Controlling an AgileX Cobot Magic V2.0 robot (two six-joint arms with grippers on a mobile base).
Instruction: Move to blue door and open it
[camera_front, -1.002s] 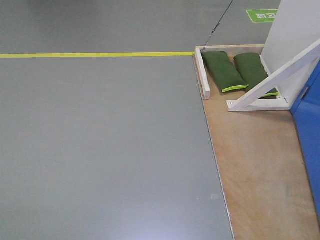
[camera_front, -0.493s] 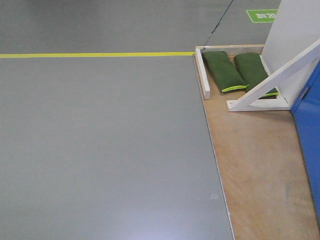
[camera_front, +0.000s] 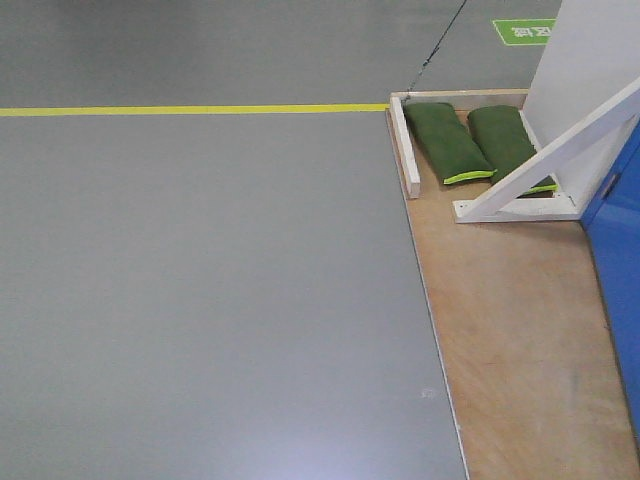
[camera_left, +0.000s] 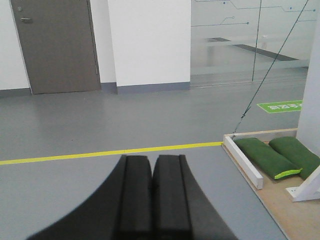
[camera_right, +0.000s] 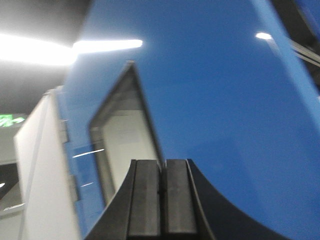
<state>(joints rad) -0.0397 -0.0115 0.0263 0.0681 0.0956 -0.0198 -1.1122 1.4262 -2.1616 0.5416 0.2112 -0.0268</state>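
Found grey floor (camera_front: 200, 300) filling most of the front view. Located the blue door (camera_front: 618, 260) at the right edge of that view, standing on a plywood platform (camera_front: 510, 330) beside a white braced frame (camera_front: 545, 165); saw only a lower strip of the panel there. Noted the same glossy blue face filling the right wrist view, close and steeply tilted. Found no lever handle, lock or latch plate on the blue door in any view. Recorded two green sandbags (camera_front: 447, 142) at the platform's far corner, partly behind the brace, and a yellow line (camera_front: 190, 109) across the far floor.

Observed the right gripper (camera_right: 163, 164) with jaws pressed together, holding nothing, pointed at the door face; could not tell contact from a gap. Observed the left gripper (camera_left: 152, 160) likewise closed up and empty, aimed away over the floor.

Judged the approach nearly complete, the opening not yet begun. Advised bringing the handle into a wrist view before any reach. Advised parting the right jaws ahead of closing on the lever, pressing down first, then swinging along the hinge arc. Advised keeping the base off the platform edge and the brace foot.
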